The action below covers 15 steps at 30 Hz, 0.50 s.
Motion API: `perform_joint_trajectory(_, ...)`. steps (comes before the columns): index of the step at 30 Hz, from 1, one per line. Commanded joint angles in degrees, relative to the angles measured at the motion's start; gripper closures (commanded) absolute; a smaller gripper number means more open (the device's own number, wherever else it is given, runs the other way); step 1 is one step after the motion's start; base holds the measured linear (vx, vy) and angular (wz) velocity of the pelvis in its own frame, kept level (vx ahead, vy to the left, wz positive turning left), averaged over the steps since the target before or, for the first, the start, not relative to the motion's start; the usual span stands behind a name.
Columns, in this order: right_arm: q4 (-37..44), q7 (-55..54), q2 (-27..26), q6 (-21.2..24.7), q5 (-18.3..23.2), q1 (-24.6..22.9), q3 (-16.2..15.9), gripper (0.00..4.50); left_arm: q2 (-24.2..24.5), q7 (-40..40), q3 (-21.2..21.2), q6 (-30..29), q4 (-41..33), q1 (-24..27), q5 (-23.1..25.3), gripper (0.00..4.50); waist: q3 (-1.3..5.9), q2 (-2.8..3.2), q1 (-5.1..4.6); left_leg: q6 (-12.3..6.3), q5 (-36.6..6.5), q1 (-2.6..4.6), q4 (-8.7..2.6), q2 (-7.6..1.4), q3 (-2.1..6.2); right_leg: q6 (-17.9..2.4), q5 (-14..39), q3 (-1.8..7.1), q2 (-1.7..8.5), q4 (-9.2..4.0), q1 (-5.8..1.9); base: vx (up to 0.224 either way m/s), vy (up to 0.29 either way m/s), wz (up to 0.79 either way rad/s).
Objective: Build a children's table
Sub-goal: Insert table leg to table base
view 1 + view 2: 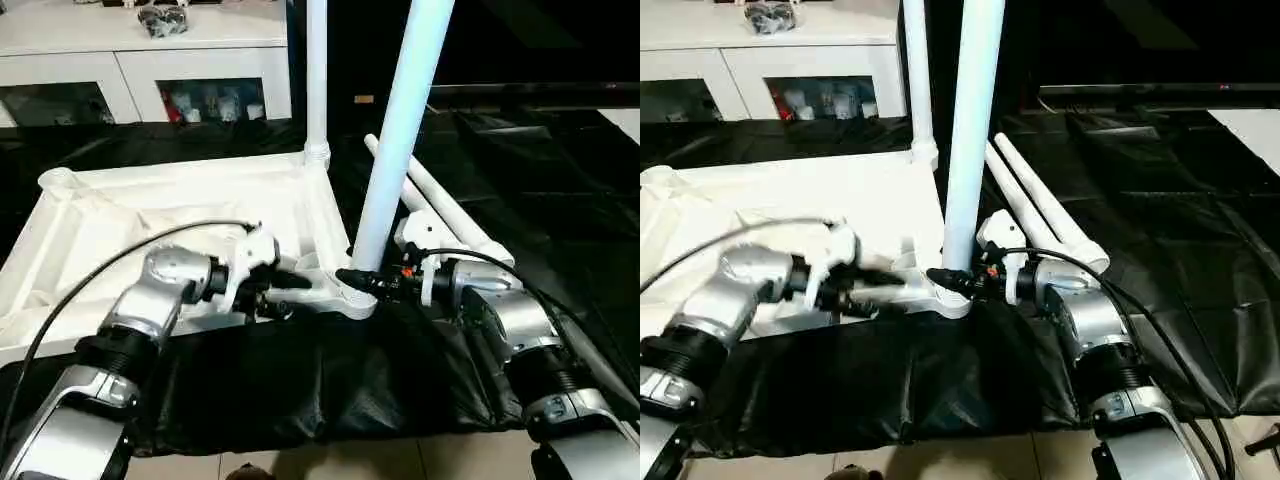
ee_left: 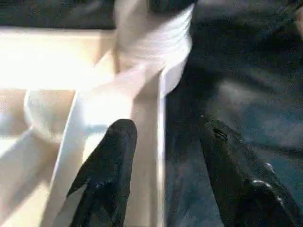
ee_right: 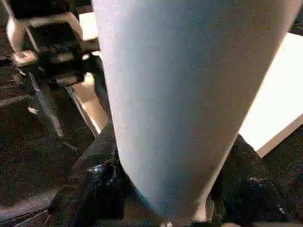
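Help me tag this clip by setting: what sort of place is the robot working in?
Probably an indoor room, a home or a lab staged like one. A white glass-doored cabinet stands behind, black sheeting covers the work table, and pale tiles show at its near edge.

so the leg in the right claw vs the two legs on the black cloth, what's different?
The held leg stands upright, its foot at the near corner socket of the upturned tabletop; the two loose legs lie flat, side by side on the black cloth. The right claw grips the held leg low down; nothing touches the loose ones. All three are plain white round tubes.
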State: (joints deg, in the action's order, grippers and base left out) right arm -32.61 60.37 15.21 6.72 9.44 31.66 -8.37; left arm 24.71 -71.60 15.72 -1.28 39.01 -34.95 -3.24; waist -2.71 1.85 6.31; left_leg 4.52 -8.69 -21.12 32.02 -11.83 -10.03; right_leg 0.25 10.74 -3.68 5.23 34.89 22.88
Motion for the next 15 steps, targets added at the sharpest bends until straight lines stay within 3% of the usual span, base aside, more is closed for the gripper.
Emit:
perform_joint_trajectory(1, -3.17, 0.28, 0.01, 2.14, -1.17, -1.18, -1.4, 2.51, 0.54, 1.55, -0.02, 0.48, 1.41, -1.04, 1.11, 2.38, 3.14, 0.08, 0.08, 0.96, -21.86, 0.76, -4.09, -1.31, 0.33, -10.25, 20.24, 2.22, 2.85, -5.15, -1.97, 0.0, 0.0, 0.0)
perform_joint_trajectory(10, -3.39, 0.48, 0.26, 1.79, -1.41, -1.08, -1.55, 2.51, 0.04, 0.01, 0.06, 0.56, 3.7, -1.67, 1.45, 3.15, 3.13, 0.14, 0.19, 0.9, -22.16, 0.84, -4.04, -1.32, 0.29, -10.97, 20.16, 2.23, 2.95, -5.16, -1.98, 0.0, 0.0, 0.0)
perform_joint_trajectory(13, -3.37, 0.51, 0.3, 1.76, -1.45, -1.09, -1.56, 2.51, -0.13, 0.46, -0.07, 0.24, 3.98, -1.79, 1.49, 3.2, 3.09, 0.16, 0.18, 0.92, -22.52, 0.87, -4.05, -1.33, 0.3, -11.0, 20.43, 2.21, 2.95, -5.19, -1.95, 0.0, 0.0, 0.0)
perform_joint_trajectory(15, -3.25, 0.7, 0.51, 1.74, -1.5, -1.24, -1.63, 2.51, -0.36, 0.44, 0.08, 0.32, 4.24, -1.93, 1.6, 3.54, 3.1, 0.06, 0.18, 0.85, -22.47, 0.88, -4.01, -1.29, 0.26, -10.95, 20.5, 2.23, 2.93, -5.23, -1.94, 0.0, 0.0, 0.0)
